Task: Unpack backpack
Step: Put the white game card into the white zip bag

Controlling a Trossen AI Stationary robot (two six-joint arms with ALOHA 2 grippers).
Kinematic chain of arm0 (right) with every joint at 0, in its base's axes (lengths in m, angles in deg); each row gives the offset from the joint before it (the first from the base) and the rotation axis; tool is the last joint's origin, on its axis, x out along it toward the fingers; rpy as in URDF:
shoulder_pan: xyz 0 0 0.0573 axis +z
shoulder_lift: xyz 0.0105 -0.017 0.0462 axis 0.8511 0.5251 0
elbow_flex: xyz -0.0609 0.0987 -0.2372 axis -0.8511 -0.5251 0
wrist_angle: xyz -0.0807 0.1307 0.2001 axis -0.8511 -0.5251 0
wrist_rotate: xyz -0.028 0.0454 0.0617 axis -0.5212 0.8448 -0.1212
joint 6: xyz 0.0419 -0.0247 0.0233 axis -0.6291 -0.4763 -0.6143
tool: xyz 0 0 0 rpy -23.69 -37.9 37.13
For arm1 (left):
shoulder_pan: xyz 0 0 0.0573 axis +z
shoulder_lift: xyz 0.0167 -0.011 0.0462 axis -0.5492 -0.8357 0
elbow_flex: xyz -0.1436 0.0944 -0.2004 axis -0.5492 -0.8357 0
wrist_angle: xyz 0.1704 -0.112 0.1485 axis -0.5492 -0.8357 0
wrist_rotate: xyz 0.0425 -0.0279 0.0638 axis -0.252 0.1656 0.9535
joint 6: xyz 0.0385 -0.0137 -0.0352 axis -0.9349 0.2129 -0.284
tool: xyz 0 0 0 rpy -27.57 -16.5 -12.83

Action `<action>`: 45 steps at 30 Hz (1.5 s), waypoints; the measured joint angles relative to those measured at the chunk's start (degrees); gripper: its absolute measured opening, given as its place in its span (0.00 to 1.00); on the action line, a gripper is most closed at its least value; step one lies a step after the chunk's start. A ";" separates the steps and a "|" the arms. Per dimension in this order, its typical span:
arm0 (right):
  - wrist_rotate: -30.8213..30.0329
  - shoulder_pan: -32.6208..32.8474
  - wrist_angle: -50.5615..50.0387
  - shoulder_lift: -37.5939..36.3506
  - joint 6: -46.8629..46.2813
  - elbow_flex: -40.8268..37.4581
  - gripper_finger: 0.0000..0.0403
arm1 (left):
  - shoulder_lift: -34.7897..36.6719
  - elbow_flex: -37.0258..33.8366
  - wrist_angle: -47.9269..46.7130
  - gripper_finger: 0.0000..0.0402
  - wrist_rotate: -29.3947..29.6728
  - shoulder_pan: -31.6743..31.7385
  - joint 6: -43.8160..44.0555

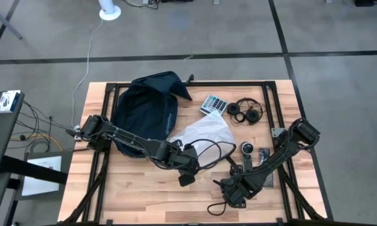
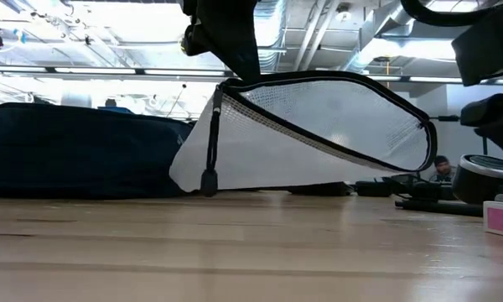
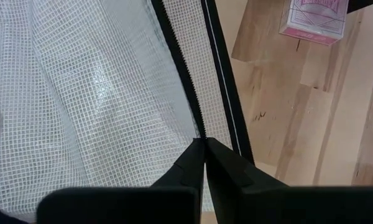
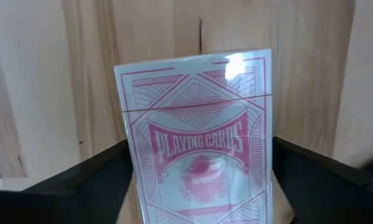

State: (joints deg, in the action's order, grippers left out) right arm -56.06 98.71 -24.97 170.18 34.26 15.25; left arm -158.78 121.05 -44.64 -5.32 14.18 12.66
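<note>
Clamped on the black zipper edge of the clear mesh plastic pouch (image 3: 99, 93), left gripper (image 3: 203, 144) lifts it clear of the dark navy fabric backpack (image 1: 144, 110) lying at the table's rear-left. Right gripper (image 4: 199, 186), spread wide, straddles a pink playing-card box (image 4: 196, 137), likely to pick it up.

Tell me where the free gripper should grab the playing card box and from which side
Grip the playing card box across its two long narrow edges, coming straight down from above. It lies flat on the table, face up, and the open right gripper already straddles those edges, so closing there should pinch it squarely.
</note>
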 joint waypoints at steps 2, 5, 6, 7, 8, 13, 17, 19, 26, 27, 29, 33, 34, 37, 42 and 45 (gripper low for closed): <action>-0.17 -0.02 0.02 0.00 0.06 0.00 0.78 | 0.00 0.00 -0.02 0.00 0.00 0.00 -0.02; -0.23 -0.02 0.01 0.00 0.24 0.00 0.72 | 0.00 0.00 -0.01 0.00 0.00 0.00 -0.04; -0.26 -0.02 0.02 0.00 0.22 0.00 0.72 | 0.00 0.00 -0.01 0.00 0.00 0.00 -0.06; -0.30 -0.02 0.02 -0.01 0.02 0.01 0.72 | 0.00 0.00 -0.02 0.00 0.00 0.00 -0.22; -0.35 -0.02 0.04 -0.02 -0.53 0.02 0.72 | 0.00 0.00 -0.02 0.00 0.00 0.00 -0.45; -0.33 -0.02 -0.22 -2.79 -4.68 0.03 0.74 | 0.00 0.00 -0.01 0.00 0.00 0.00 -0.61; -0.57 0.00 -0.48 -7.11 -8.46 0.07 0.74 | 0.00 0.00 0.11 0.00 0.02 0.00 -0.20; -2.58 -0.01 0.06 -9.90 -9.99 0.27 0.74 | 0.00 0.00 0.24 0.00 0.02 0.02 0.04; -12.32 -4.18 0.86 -16.09 -13.10 1.42 0.75 | 0.00 0.00 4.11 0.00 0.04 0.20 1.05; -12.51 -5.26 0.39 -16.09 -13.09 1.42 0.75 | 0.00 0.00 4.75 0.00 0.02 0.20 0.93; -12.57 -7.62 -1.62 -15.57 -13.06 1.32 0.75 | 0.00 0.00 5.50 0.00 -0.32 0.18 -0.32; -13.63 -12.39 -4.25 -13.98 -13.11 1.26 0.75 | 0.00 0.00 5.40 0.00 -0.93 -0.36 -0.96; -14.02 -13.41 -4.53 -13.92 -13.13 1.21 0.75 | 0.00 0.00 5.23 0.00 -0.96 -0.39 -0.96; -16.44 -15.49 -3.93 -13.94 -13.15 1.25 0.75 | 0.00 0.00 4.58 0.00 -1.11 -0.62 -0.72; -19.29 -19.04 -4.00 -13.94 -13.11 0.72 0.75 | 0.00 0.00 4.19 0.00 -1.15 -1.16 -0.44; -21.88 -20.46 -4.80 -13.92 -13.09 0.09 0.76 | 0.00 0.00 4.22 0.00 -1.27 -1.69 -0.44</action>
State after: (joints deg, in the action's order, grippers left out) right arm -77.94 78.25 -29.77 156.26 21.17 15.34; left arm -158.78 121.05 -40.42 -6.59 12.49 12.22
